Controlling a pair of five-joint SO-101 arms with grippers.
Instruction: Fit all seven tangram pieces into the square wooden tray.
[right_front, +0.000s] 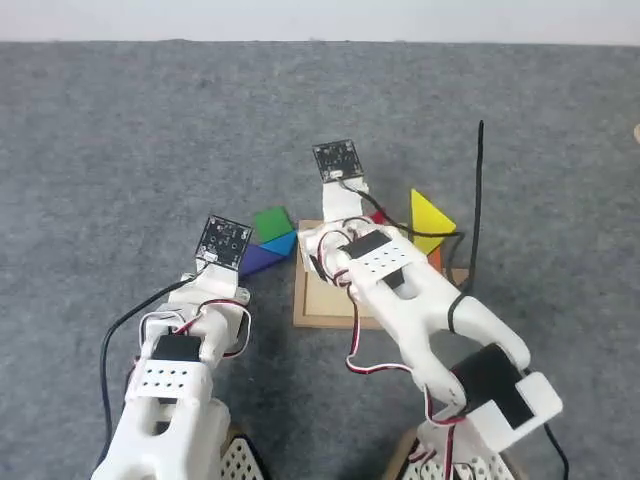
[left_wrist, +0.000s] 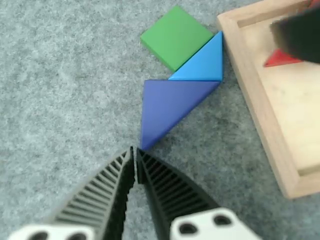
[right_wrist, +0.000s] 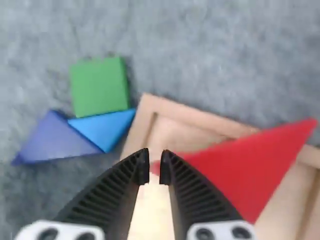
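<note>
The square wooden tray (right_front: 318, 308) lies under my right arm. My right gripper (right_wrist: 154, 167) is low over its corner, nearly shut at the tip of a large red triangle (right_wrist: 245, 165) whose far corner overlaps the tray rim (right_wrist: 190, 120). Beside the tray lie a green square (right_front: 270, 221), a light blue triangle (right_front: 279, 243) and a dark blue triangle (right_front: 257, 261), touching one another. My left gripper (left_wrist: 134, 156) is shut and empty, its tips just short of the dark blue triangle's (left_wrist: 167, 106) corner. A yellow triangle (right_front: 428, 221) and an orange piece (right_front: 435, 260) sit on the tray's far side.
Grey carpet (right_front: 120, 150) covers the table, with free room to the left and at the back. A black cable (right_front: 478, 200) runs past the yellow triangle. Both arm bases stand at the near edge.
</note>
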